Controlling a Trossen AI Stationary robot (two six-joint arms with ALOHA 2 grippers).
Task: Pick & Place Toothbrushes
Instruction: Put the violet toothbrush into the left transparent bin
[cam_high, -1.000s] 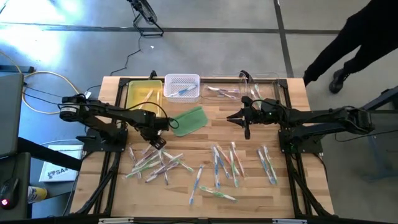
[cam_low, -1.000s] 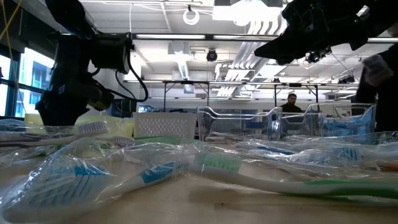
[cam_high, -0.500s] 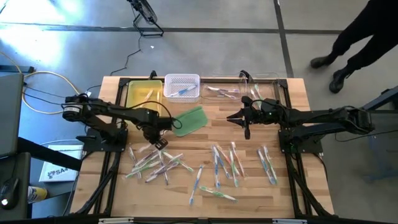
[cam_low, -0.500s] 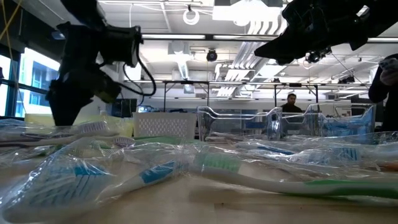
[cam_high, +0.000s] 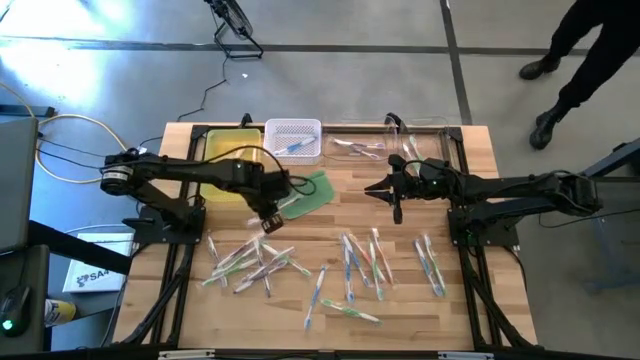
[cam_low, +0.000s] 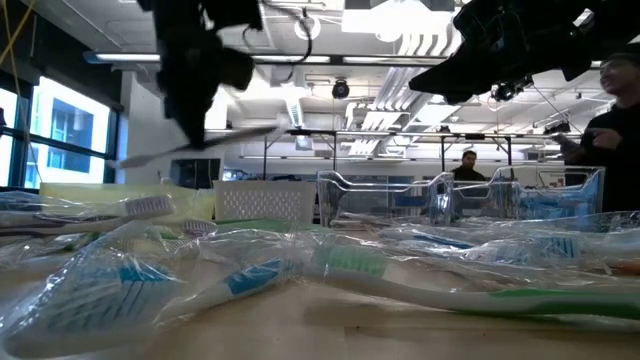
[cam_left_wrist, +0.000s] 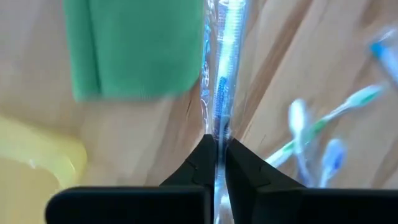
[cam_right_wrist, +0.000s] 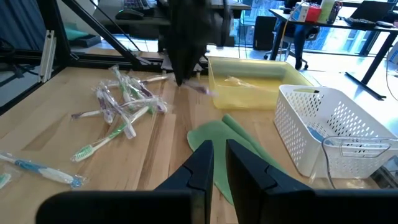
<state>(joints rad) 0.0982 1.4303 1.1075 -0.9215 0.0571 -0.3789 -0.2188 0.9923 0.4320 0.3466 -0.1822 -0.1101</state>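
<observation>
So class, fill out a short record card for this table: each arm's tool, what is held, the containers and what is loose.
left tool: shut on a wrapped blue toothbrush, lifted off the table
right tool: empty, waiting above mid-table
containers along the far edge: yellow bin, white basket, clear tray
loose toothbrushes: scattered over the near half of the table
green pad: lying flat beside the left tool

Left hand (cam_high: 270, 216) sits over the worktop (cam_high: 330, 235) just beside the green pad (cam_high: 304, 194), pinching a wrapped toothbrush (cam_high: 272, 221). Right hand (cam_high: 396, 212) hangs mid-worktop, empty. Loose toothbrushes (cam_high: 300, 262) scattered along the near half.
</observation>
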